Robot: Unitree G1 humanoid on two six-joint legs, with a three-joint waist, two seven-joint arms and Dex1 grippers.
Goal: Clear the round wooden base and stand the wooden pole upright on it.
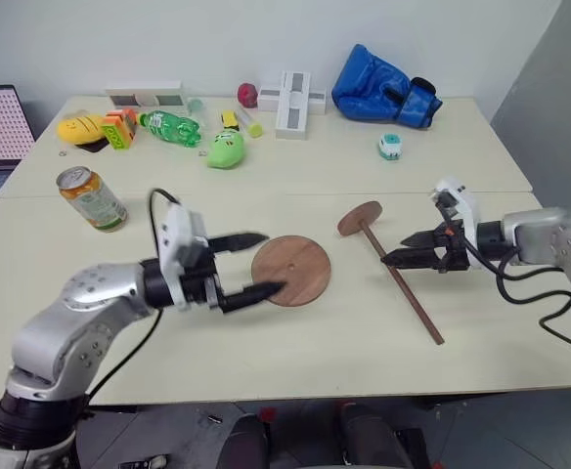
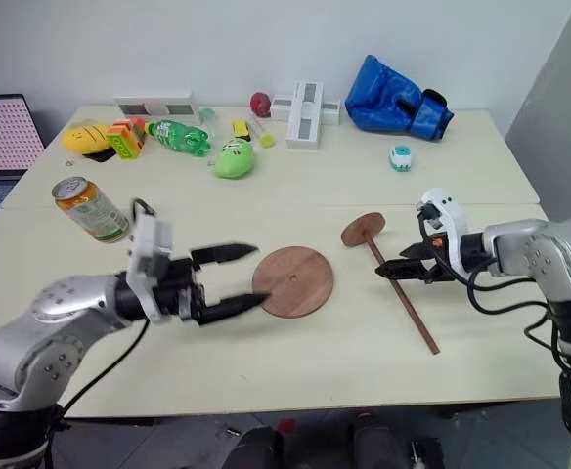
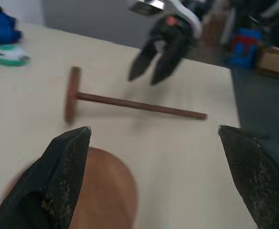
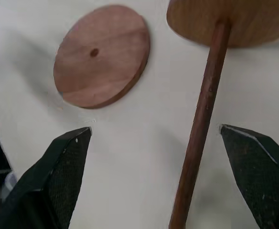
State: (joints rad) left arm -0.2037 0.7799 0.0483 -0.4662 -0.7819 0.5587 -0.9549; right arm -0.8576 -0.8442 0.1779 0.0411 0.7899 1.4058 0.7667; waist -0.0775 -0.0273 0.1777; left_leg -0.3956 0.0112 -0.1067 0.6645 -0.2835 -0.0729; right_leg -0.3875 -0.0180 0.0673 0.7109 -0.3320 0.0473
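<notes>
Nearest along the front of the pale surface (image 1: 266, 342), the left gripper (image 1: 261, 264) points sideways toward the middle, its two black fingers (image 1: 239, 239) spread apart and empty. Just past those fingertips lies the flat, round, reddish-brown wooden base (image 1: 291, 271), bare on top, its small centre hole showing; one fingertip overlaps the disc's near edge in the head views, though whether it touches I cannot tell.

Beyond the base, on its far side from the left fingers, the thin dark-brown wooden pole (image 1: 403, 289) lies flat on the surface, not standing, with its small round disc end (image 1: 360, 218) turned toward the back of the surface and its plain end toward the front edge. It lies near the base and apart from it.

Over the middle of that pole sits the right gripper (image 1: 400, 257), tilted downward, its black fingers (image 4: 65, 176) wide apart and holding nothing; in the right wrist view the rod runs between them.

Farther back, well away from the left fingers, a green and orange drinks can (image 1: 91, 198) stands upright. Farthest of all, along the rear of the surface, lie a green plastic bottle (image 1: 171, 127), a green soft toy (image 1: 226, 149), a yellow toy (image 1: 82, 127), a white cross-shaped block (image 1: 293, 102) and a blue boxing glove (image 1: 383, 88).
</notes>
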